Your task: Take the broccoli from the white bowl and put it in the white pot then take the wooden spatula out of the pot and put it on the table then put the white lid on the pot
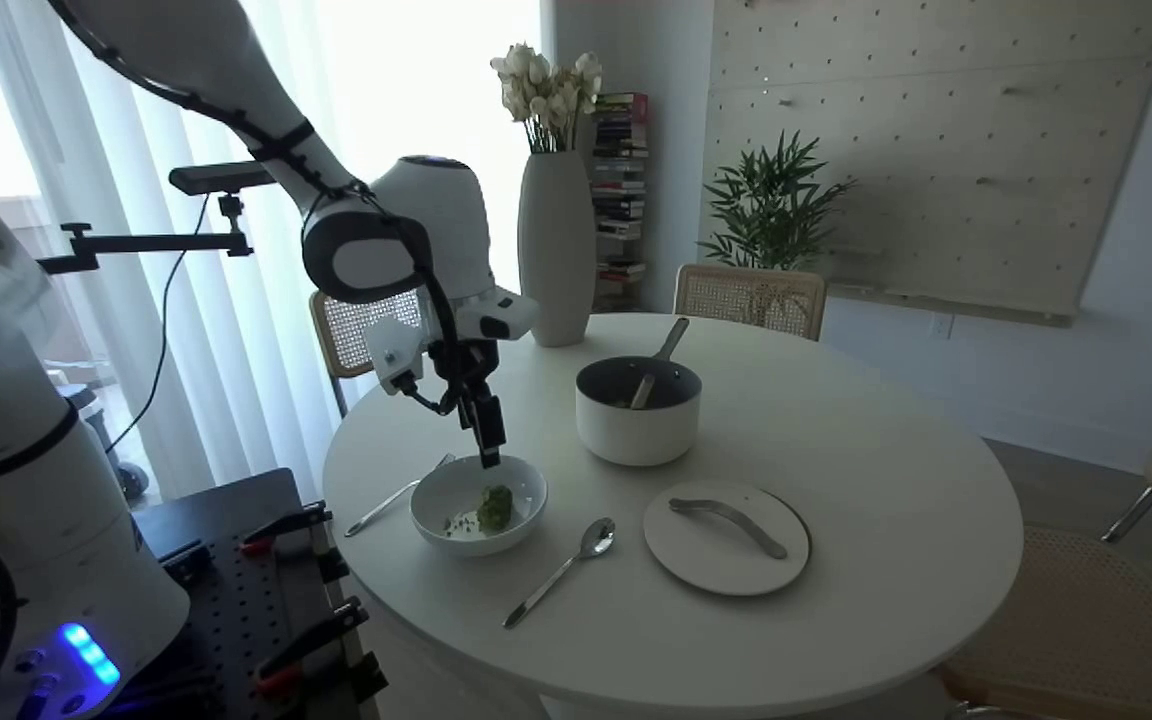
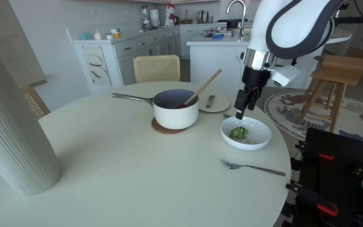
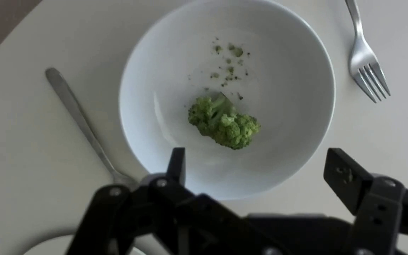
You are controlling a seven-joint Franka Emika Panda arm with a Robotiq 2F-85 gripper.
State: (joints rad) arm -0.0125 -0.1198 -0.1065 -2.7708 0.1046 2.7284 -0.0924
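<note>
Lettering: none legible, whether text, label, brand, number or sign, in both exterior views and in the wrist view. Books [image 1: 620, 150], a tall stack seen just beside the vase [image 1: 556, 240] in an exterior view: spines of several colours, any titles too small to read. Bag [image 2: 169, 15], red and white, and small jars [image 2: 116, 35], in an exterior view, set along the counter [image 2: 129, 34]: any print on them too small and blurred to make out.
</note>
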